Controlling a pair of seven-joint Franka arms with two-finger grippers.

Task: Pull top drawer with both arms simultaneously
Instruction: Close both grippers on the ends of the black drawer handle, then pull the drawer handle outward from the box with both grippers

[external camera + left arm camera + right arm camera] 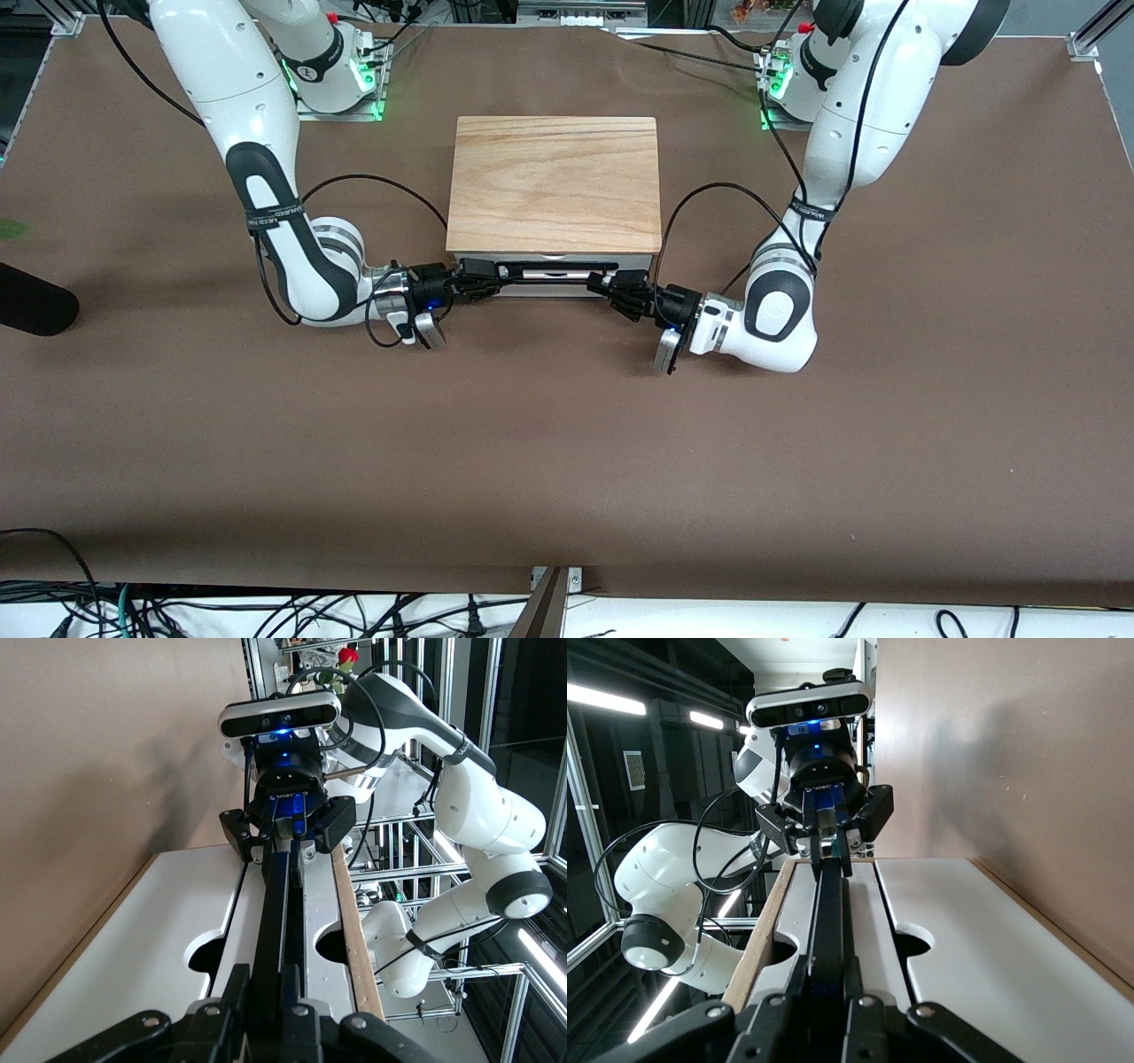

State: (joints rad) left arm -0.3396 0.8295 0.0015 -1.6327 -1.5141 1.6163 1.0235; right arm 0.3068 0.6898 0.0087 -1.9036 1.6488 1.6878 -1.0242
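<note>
I saw the top drawer [549,273], under the wooden box [555,182] mid-table on the brown table [567,443], with my left gripper [611,285] and right gripper [487,282] each clamped on an end of its black handle [554,267].
</note>
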